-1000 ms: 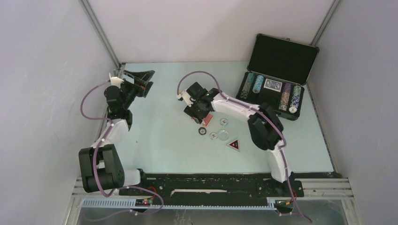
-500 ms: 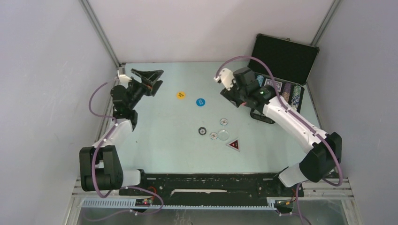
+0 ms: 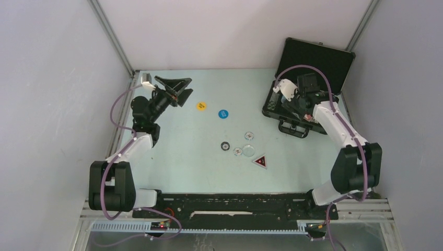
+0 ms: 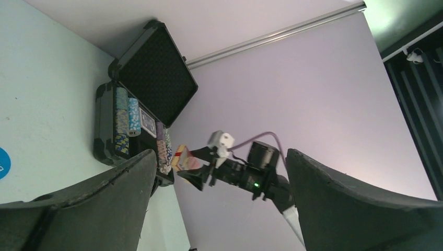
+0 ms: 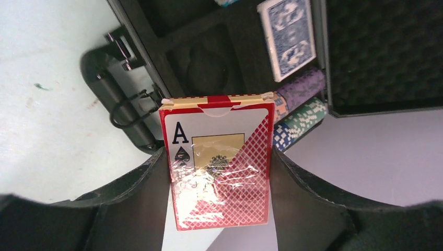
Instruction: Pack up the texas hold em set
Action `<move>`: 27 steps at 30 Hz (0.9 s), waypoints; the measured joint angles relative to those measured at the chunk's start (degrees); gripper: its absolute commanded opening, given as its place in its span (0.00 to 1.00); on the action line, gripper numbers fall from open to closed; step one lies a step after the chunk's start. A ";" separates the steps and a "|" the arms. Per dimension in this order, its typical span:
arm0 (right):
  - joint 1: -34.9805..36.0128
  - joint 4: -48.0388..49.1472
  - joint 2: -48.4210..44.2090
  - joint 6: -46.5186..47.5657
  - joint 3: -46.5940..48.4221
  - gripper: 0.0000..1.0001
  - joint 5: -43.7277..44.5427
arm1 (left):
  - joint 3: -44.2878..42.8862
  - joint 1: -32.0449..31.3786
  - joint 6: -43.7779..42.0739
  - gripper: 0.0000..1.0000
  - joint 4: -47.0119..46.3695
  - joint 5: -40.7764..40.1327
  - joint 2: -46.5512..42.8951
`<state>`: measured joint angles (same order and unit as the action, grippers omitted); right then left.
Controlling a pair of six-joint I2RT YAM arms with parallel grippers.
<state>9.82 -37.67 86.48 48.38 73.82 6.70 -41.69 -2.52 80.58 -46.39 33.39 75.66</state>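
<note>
The black silver-trimmed briefcase (image 3: 315,61) stands open at the back right, with rows of striped chips (image 5: 301,111) and a blue card deck (image 5: 287,35) inside. My right gripper (image 3: 309,114) is shut on a red card deck (image 5: 218,162) and holds it above the case's front edge, near the handle (image 5: 127,113) and an empty slot (image 5: 209,68). My left gripper (image 3: 177,86) is open and empty at the back left. On the table lie a yellow disc (image 3: 201,105), a blue disc (image 3: 223,113), patterned discs (image 3: 225,146) and a triangular token (image 3: 260,161).
Grey walls close the table on the left, back and right. The left wrist view shows the case (image 4: 151,78) and the right gripper with the red deck (image 4: 180,157) across the table. More small discs (image 3: 248,150) lie beside the triangle.
My right arm has swung from the table's middle to the briefcase, carrying the red deck. The yellow and blue discs now show. My left gripper has shifted right.
</note>
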 measured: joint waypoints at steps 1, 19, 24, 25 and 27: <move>-0.74 0.35 0.96 1.40 -0.48 0.30 -0.20 | 0.15 -0.17 0.48 0.99 -0.26 0.02 0.00; -7.37 7.45 8.74 18.23 -2.16 0.33 -13.77 | 0.70 -0.72 4.46 0.98 -5.64 0.35 0.94; -9.03 6.67 9.62 20.48 -0.63 0.31 -16.41 | 0.70 -0.72 4.46 0.98 -5.84 0.52 0.90; -9.07 6.64 9.79 20.92 -0.37 0.31 -16.39 | 0.70 -0.72 4.44 0.98 -5.81 0.52 0.85; -9.11 6.97 10.34 22.14 -0.02 0.31 -16.24 | 0.72 -0.72 4.44 0.98 -5.84 0.66 0.70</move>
<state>0.71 -30.70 96.82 70.52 73.80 -9.54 -40.97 -3.25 85.01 -52.23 34.04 76.36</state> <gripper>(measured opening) 0.685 0.983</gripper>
